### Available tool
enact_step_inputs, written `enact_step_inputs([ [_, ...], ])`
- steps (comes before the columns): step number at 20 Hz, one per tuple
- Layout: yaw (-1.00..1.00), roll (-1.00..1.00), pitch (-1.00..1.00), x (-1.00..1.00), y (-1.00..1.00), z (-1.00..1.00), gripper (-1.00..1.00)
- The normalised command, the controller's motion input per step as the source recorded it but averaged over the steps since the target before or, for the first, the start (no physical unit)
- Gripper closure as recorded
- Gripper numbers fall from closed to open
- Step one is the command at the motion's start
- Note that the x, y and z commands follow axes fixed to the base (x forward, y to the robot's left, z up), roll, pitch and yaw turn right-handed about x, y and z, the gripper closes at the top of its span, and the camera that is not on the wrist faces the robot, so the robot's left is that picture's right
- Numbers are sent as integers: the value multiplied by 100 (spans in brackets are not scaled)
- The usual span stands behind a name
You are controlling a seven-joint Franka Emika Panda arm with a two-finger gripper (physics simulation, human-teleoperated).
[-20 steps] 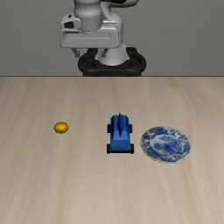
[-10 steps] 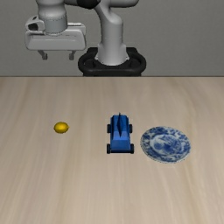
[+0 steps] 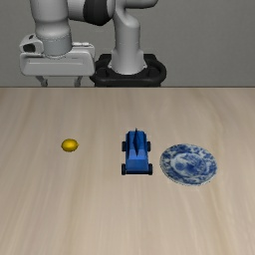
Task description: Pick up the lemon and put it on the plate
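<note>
Lemon point(image 3: 69, 145) lies on the pale wooden table point(image 3: 40, 214), small and yellow, toward the exterior view's left, with bare wood all around it and nothing touching it. Slightly nearer, toward the exterior view's right, rests the plate point(image 3: 188, 162), round and white with a blue pattern, flat on the table. Between the two stands a blue toy car point(image 3: 136, 153), its length running near to far. It sits just beside the plate's left edge without touching it, and well apart from the lemon. Farther back, over the far edge of the table on the exterior view's left, hangs the gripper point(image 3: 61, 82), clear of the wood and well apart from the lemon, though roughly in line with it left to right. Its two fingers point down and stand wide apart with nothing between them. Beyond it, the white arm point(image 3: 125, 35) rises from the black base point(image 3: 129, 72) at the table's far edge, in front of a grey wall point(image 3: 219, 40).
</note>
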Motion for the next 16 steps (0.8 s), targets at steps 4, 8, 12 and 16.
enact_step_inputs([
  [4,0,0,0,0,0,-100,-100],
  [8,0,0,0,0,0,-100,-100],
  [12,0,0,0,0,0,-100,-100],
  [16,0,0,0,0,0,-100,-100],
])
